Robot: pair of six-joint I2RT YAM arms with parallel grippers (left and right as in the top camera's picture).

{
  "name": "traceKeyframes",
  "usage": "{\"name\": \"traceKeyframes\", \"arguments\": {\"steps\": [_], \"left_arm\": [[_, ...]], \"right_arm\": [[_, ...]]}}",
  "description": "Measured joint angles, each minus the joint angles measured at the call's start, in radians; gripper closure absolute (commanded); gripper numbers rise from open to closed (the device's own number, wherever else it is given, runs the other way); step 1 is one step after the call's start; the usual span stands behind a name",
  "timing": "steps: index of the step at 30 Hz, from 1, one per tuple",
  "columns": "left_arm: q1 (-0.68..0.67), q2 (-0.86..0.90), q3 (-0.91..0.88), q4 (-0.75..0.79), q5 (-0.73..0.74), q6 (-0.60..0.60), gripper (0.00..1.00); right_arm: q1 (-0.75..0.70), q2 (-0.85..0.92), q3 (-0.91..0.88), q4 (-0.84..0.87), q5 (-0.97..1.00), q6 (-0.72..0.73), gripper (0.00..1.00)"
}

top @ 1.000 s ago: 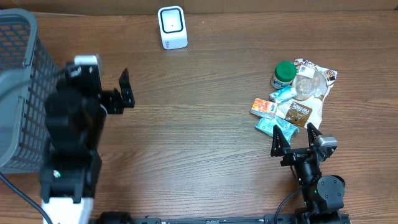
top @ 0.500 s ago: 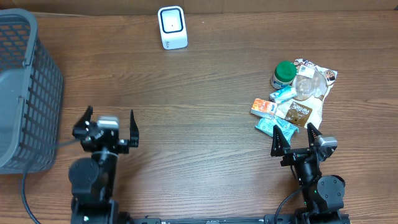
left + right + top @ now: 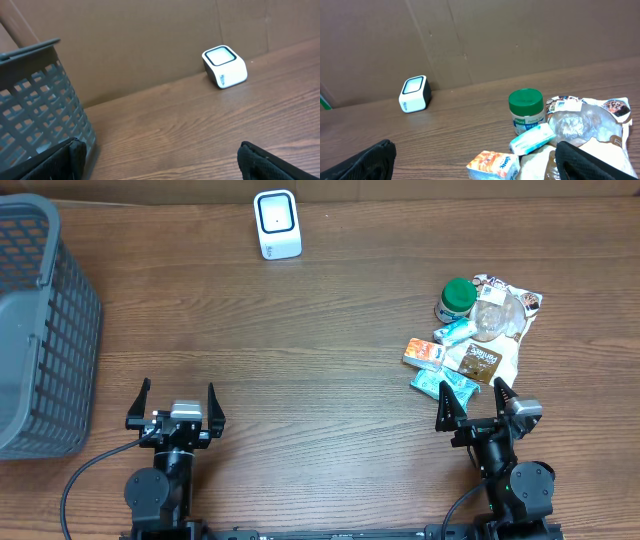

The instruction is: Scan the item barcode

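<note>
A white barcode scanner [image 3: 277,224] stands at the table's far edge; the left wrist view has the scanner [image 3: 224,66] ahead to the right. The items lie in a pile at the right: a green-lidded jar [image 3: 457,299], an orange carton [image 3: 425,353], a teal packet [image 3: 445,386] and a clear bag [image 3: 500,315]. My right gripper [image 3: 470,395] is open just in front of the pile, touching nothing. In its wrist view the orange carton [image 3: 492,165] and the jar [image 3: 526,111] lie ahead. My left gripper [image 3: 177,395] is open and empty near the front left.
A grey mesh basket [image 3: 40,330] stands at the left edge, close to my left gripper's left finger in the left wrist view, where the basket [image 3: 35,110] fills the left side. A brown cardboard wall [image 3: 150,35] runs behind the table.
My left arm has drawn back from beside the basket to the front edge of the table, gripper still open. The right arm and the items have not moved.
</note>
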Motion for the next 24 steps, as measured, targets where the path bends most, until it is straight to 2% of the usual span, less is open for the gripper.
{"name": "traceKeyframes", "arguments": {"steps": [9,24], "left_arm": [[0.0,-0.078,-0.04,-0.107,0.0,0.067,0.0],[0.0,-0.092,-0.041,-0.106,0.0,0.071,0.0]], "right_arm": [[0.0,0.0,0.0,0.0,0.0,0.0,0.0],[0.0,0.0,0.0,0.0,0.0,0.0,0.0]]}}
